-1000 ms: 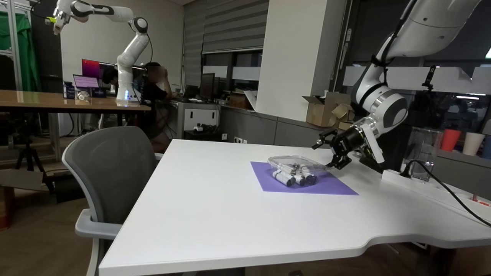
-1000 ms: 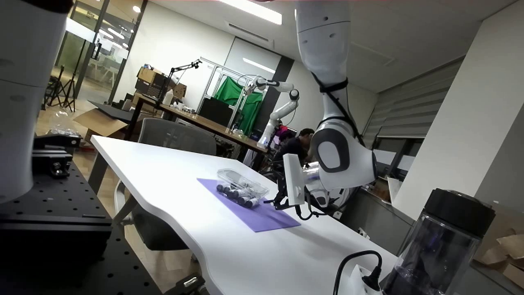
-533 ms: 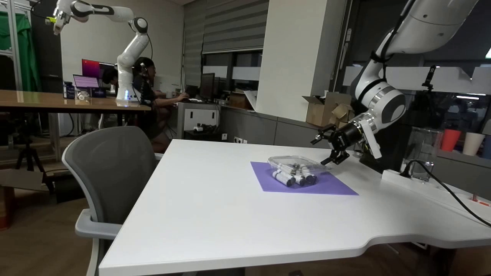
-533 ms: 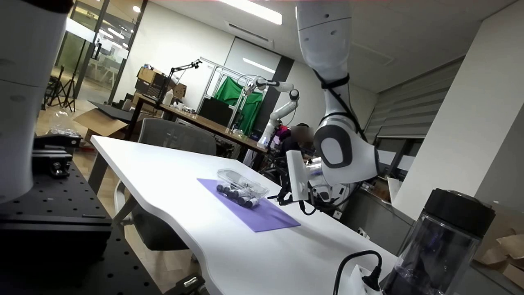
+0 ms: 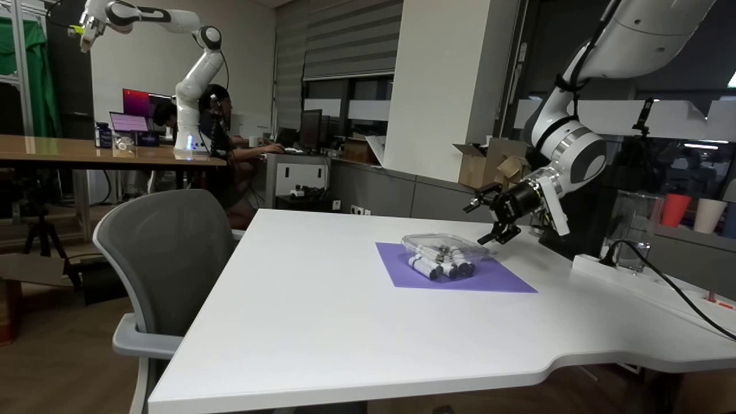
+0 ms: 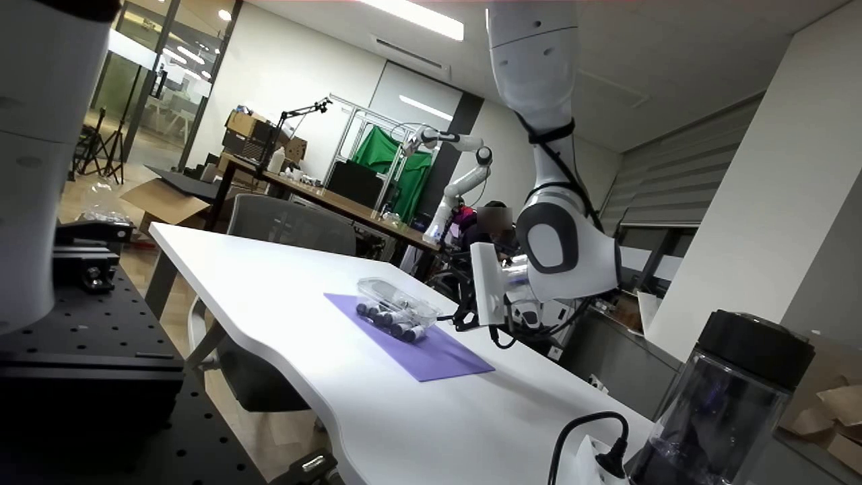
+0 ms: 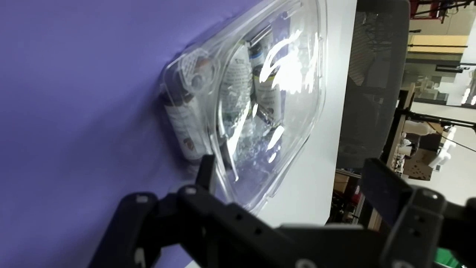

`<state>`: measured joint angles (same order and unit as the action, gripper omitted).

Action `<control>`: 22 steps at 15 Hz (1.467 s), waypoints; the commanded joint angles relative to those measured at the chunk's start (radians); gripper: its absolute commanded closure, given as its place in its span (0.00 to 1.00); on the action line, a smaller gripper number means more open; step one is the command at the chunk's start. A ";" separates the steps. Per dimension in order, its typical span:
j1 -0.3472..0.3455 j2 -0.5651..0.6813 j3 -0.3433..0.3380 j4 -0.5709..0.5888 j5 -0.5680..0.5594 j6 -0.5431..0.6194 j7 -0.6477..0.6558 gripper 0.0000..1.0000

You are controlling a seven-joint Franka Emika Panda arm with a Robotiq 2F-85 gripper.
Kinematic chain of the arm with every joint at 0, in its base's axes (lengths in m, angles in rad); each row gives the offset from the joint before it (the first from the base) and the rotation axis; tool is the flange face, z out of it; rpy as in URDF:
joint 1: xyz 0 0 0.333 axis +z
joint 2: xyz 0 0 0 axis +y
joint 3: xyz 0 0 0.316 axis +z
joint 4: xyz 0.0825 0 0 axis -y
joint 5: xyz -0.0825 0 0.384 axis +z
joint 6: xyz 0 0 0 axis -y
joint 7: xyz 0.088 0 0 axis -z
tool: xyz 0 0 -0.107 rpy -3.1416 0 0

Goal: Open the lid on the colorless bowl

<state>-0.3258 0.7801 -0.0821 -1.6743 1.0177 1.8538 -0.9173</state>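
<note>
The colorless bowl (image 5: 440,276) is a see-through plastic container on a purple sheet, with several white, dark-capped bottles inside; it also shows in an exterior view (image 6: 390,325) and the wrist view (image 7: 186,123). The clear lid (image 5: 445,240) lies over it, shiny in the wrist view (image 7: 293,100) and visible in an exterior view (image 6: 397,296). My gripper (image 5: 476,224) is open and empty, tilted beside the lid's edge. In the wrist view (image 7: 290,163) one finger overlaps the lid's rim and the other is well apart. I cannot tell whether the finger touches the rim.
The purple sheet (image 5: 506,280) lies on the white table (image 5: 322,322). A power strip (image 5: 632,282) with a black cable runs along the table side. A clear bottle with a black top (image 6: 720,411) stands near it. A grey chair (image 5: 167,264) stands at a table edge.
My gripper has risen slightly and shifted a little toward the lid side in an exterior view, staying open. The bowl and lid have not visibly moved.
</note>
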 commanded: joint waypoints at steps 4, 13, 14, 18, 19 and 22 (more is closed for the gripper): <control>0.002 -0.008 0.008 0.006 -0.019 -0.024 0.005 0.00; 0.006 -0.013 0.010 0.005 -0.053 -0.006 -0.050 0.00; 0.005 -0.013 0.010 0.005 -0.053 -0.006 -0.054 0.00; 0.001 -0.020 0.012 0.002 -0.042 0.000 -0.085 0.00; 0.000 -0.020 0.012 0.004 -0.042 -0.001 -0.091 0.00; 0.001 -0.023 0.009 0.003 -0.045 0.011 -0.108 0.00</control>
<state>-0.3216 0.7752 -0.0732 -1.6733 0.9817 1.8562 -1.0143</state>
